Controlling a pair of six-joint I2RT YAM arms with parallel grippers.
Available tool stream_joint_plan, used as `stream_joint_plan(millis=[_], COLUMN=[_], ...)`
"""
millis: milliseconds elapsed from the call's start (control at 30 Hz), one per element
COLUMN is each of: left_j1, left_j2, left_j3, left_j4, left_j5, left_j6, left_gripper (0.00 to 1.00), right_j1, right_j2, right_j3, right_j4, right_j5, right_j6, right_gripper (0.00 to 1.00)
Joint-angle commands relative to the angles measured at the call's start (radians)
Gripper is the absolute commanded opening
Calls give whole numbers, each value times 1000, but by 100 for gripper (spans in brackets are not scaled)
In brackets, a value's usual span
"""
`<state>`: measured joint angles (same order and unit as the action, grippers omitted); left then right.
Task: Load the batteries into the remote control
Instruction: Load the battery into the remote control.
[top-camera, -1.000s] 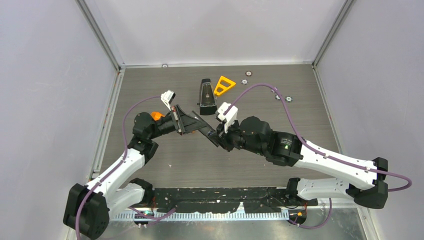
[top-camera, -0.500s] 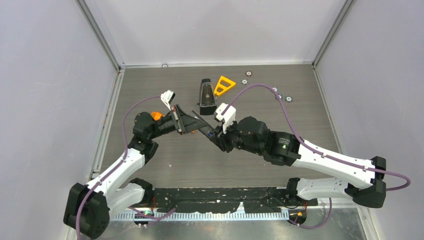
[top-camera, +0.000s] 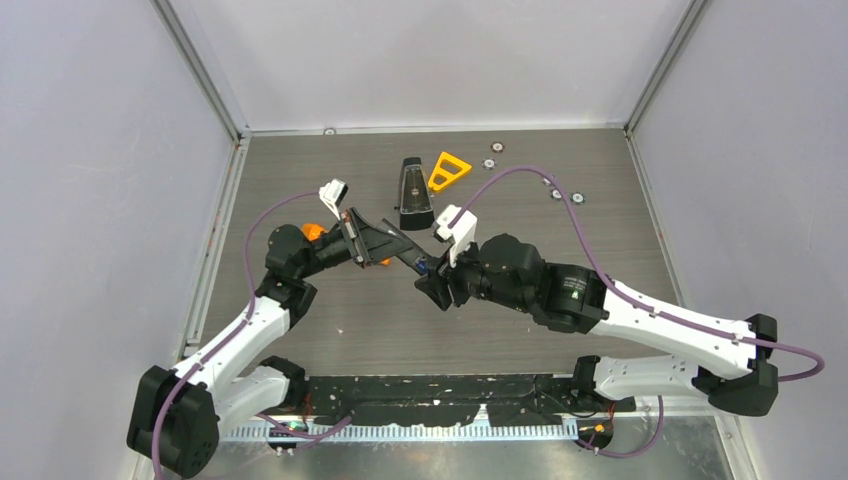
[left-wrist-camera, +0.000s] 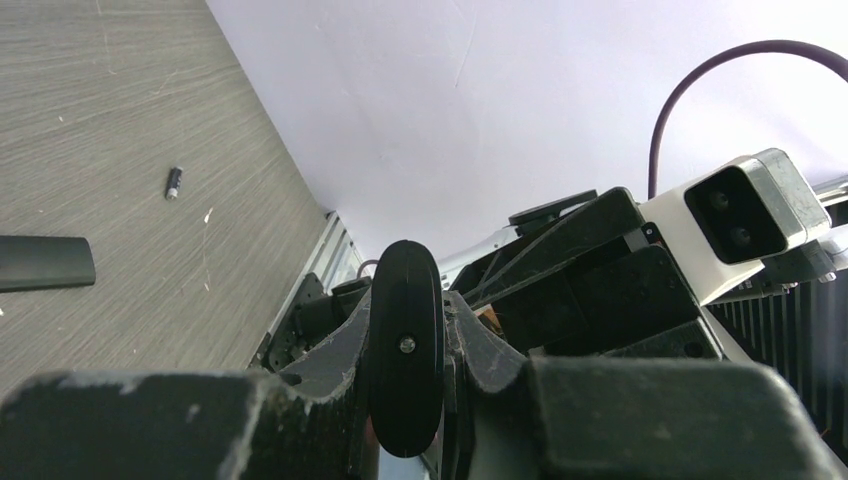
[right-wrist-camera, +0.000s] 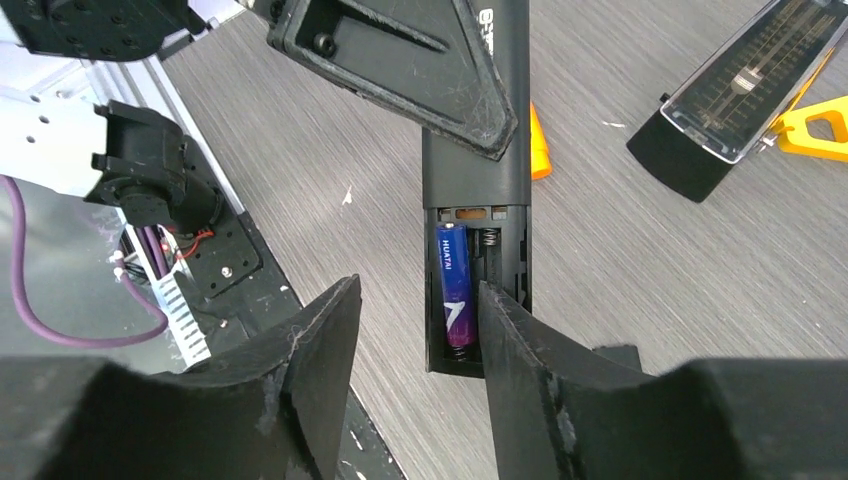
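- The remote control (right-wrist-camera: 475, 185) is plain black. In its open compartment there is a grey metal spring (right-wrist-camera: 489, 240).
- The battery (right-wrist-camera: 455, 290) in the compartment is purple-blue, with white letters and a white mark.
- The table (right-wrist-camera: 640, 260) is grey-brown with fine wood-grain lines.
- The triangle (top-camera: 436, 181), toward 12 o'clock on the table, is yellow-orange.
- The tapered case (top-camera: 411, 195) beside it is black, and its clear front shows a pale scale with thin lines.
- The small discs (top-camera: 489, 163), toward 1 o'clock, are silver with dark centres.
- The cables (top-camera: 520, 168) are purple.
- The arms (top-camera: 660, 320) are white with black joints.
- The walls (top-camera: 430, 60) are pale grey-lilac.

Bright, even light; soft shadows
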<state>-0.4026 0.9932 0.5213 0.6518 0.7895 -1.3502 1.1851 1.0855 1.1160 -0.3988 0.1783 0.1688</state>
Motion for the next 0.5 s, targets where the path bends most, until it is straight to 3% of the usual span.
stream_joint_plan(millis=[0, 267, 367, 467], left_j1=[3, 3, 4, 2], left_j2=[-5, -4, -9, -13], left_j3=[5, 5, 3, 4], left_j4=[85, 88, 93, 105], left_j5=[18, 17, 12, 6], left_j6=[-5, -3, 0, 2], left_gripper=[0, 0, 0, 0], right_j1=[1, 1, -2, -30], right_j2=[-46, -80, -102, -108], right_j3=[58, 86, 89, 88], right_j4=[-16, -37, -80, -121], right_j5=[48, 113, 238, 285], right_j6=[35, 95, 222, 412], right_gripper=[56, 72, 95, 98])
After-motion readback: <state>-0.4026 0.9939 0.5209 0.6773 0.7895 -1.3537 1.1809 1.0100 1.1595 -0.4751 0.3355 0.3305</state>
